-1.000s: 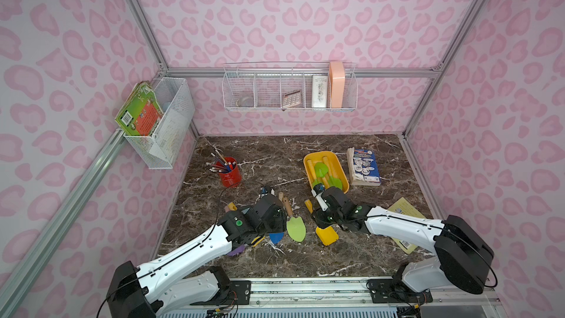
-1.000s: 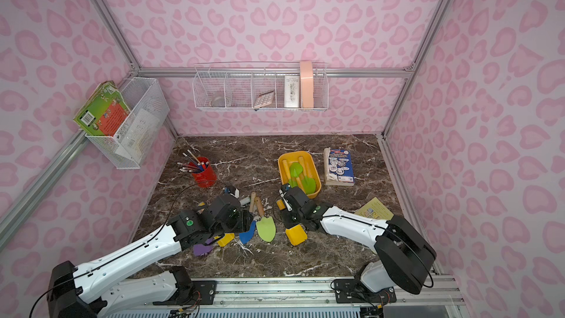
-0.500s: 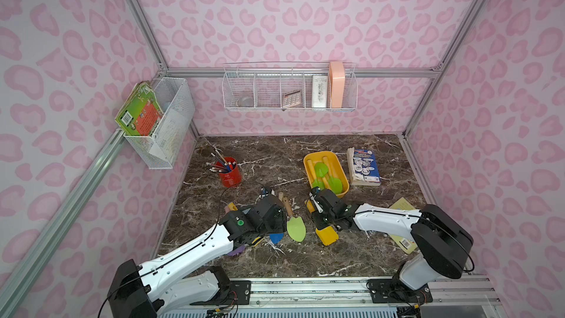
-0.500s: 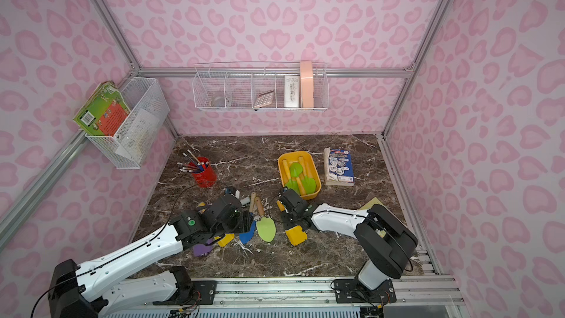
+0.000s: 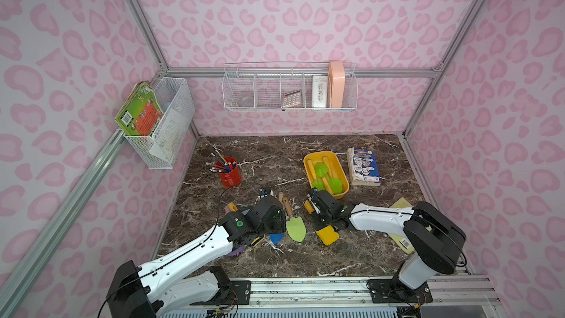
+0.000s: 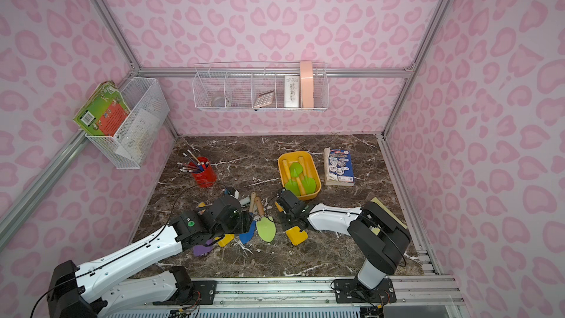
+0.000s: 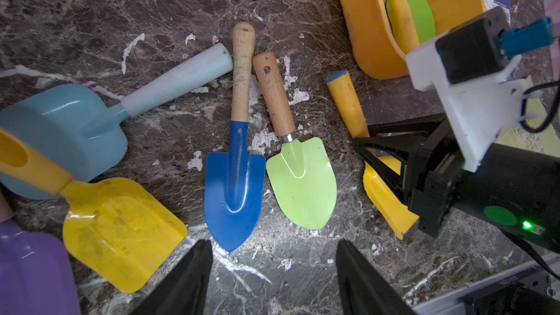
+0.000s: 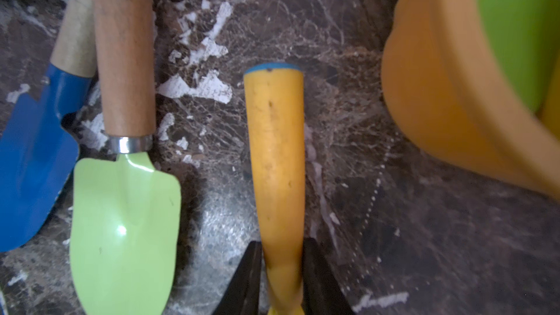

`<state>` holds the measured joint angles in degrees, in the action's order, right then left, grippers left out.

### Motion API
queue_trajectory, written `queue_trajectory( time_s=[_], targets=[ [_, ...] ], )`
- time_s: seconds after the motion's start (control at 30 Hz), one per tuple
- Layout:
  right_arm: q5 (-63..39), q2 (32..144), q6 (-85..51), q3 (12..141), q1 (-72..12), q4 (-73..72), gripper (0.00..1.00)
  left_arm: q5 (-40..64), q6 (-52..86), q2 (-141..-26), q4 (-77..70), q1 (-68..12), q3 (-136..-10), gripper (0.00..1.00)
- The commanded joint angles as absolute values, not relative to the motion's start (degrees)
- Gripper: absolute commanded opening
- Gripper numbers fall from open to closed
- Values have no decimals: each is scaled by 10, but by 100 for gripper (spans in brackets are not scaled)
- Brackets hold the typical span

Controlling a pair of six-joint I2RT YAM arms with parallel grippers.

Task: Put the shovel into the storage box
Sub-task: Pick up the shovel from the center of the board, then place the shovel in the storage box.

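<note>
Right pincer (image 8: 282, 246) pinching the handle of the yellow plastic shovel (image 8: 274, 146), near the yellow-orange plastic storage box (image 8: 424, 101), left pincer (image 7: 272, 243) hovering wide open.

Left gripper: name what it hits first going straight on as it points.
Likely the green shovel, at its blade, or the blue shovel beside it; both lie just ahead of the open left gripper. Depth unclear.

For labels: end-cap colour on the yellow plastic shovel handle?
Blue end cap; shows best in the right wrist view.

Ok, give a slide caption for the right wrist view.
Right gripper pinching the yellow shovel by its handle on the table, green trowel alongside, storage box nearby.
</note>
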<state>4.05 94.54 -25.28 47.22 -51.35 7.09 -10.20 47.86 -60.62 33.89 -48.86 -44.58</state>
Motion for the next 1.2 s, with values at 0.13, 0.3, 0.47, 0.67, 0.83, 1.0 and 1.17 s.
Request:
queue_trajectory(
  time_s=[0.13,0.3,0.47,0.67,0.83,1.0,1.17],
  targets=[
    [47,956,-251,473,-514,63,23,-109,479,-603,336,-488,-444,70],
    [46,956,-249,470,-514,60,17,-109,480,-602,335,-487,-443,70],
    [52,927,-240,481,-514,78,11,-109,480,-603,333,-487,-445,70],
    [55,859,-227,508,-514,120,10,-103,478,-612,321,-487,-448,70],
    [75,819,-224,538,-513,155,10,-90,477,-631,300,-488,-453,70],
    [90,807,-204,564,-486,172,10,-69,474,-665,271,-488,-467,70],
    [87,805,-185,590,-439,166,9,-55,469,-699,246,-494,-489,70]
  ],
)
